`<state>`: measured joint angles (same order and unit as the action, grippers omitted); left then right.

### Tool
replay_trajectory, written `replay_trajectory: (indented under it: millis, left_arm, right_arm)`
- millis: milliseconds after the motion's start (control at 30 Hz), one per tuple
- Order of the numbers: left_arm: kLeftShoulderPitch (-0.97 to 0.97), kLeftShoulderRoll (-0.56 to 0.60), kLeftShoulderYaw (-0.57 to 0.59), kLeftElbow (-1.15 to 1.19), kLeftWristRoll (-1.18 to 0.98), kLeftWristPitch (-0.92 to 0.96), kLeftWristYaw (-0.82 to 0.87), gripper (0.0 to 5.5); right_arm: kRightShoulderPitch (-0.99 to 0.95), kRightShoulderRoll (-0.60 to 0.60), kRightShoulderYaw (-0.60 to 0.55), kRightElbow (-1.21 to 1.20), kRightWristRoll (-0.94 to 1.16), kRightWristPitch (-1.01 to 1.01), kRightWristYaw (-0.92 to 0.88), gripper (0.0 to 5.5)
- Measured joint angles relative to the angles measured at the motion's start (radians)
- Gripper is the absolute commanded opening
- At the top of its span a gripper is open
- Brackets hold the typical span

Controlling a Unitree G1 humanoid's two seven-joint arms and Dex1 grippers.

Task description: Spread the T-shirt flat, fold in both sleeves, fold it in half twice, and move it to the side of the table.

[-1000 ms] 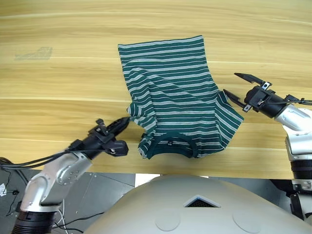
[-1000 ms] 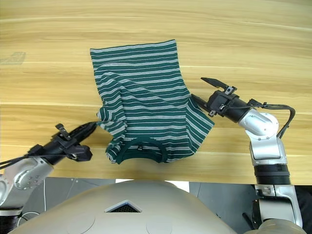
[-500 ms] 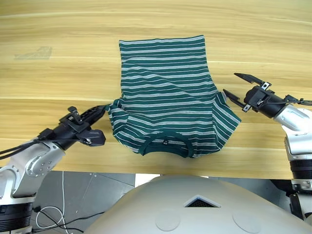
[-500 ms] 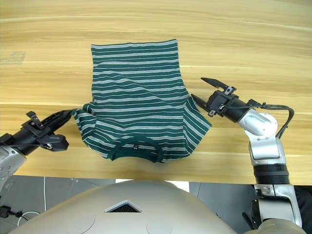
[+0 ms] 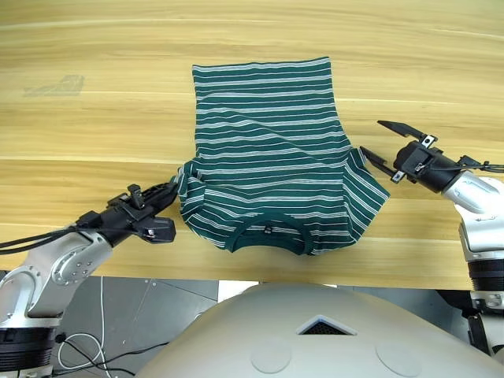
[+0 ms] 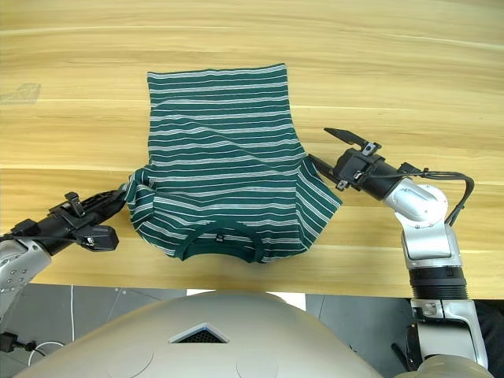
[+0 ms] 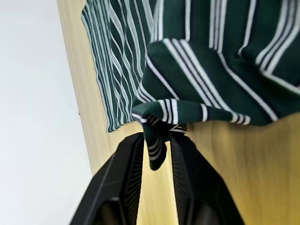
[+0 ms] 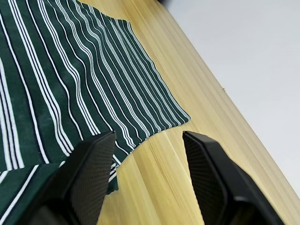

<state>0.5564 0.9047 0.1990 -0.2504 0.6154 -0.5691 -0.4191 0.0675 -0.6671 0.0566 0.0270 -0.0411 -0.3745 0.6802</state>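
Pinching the bunched left sleeve (image 5: 189, 177) of the striped T-shirt (image 5: 268, 150), the left tool (image 5: 168, 191) was clamped on the cloth at the shirt's near-left corner, apparently to draw that sleeve outward and flatten it. The T-shirt lay in the middle of the surface (image 5: 94, 142), collar toward the robot, hem far, its body mostly smooth. The right tool (image 5: 372, 135) hung with fingers apart just beside the right sleeve (image 5: 370, 189), likely poised to take it.
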Motion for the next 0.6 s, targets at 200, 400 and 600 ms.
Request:
replay_trajectory:
  millis: [200, 400, 600]
  left_arm:
    - [0.03, 0.045, 0.061, 0.145, 0.095, 0.081, 0.015, 2.36]
    - [0.045, 0.087, 0.133, 0.229, 0.176, 0.247, 0.022, 2.79]
    - [-0.062, 0.049, 0.084, 0.062, 0.153, 0.262, 0.039, 2.79]
  right_arm:
    - [0.005, 0.0, 0.026, -0.009, 0.008, 0.0, 0.039, 2.65]
    - [0.006, 0.003, 0.154, -0.072, -0.063, -0.014, 0.09, 2.65]
    - [-0.022, -0.002, 0.308, -0.005, -0.162, -0.093, 0.149, 2.65]
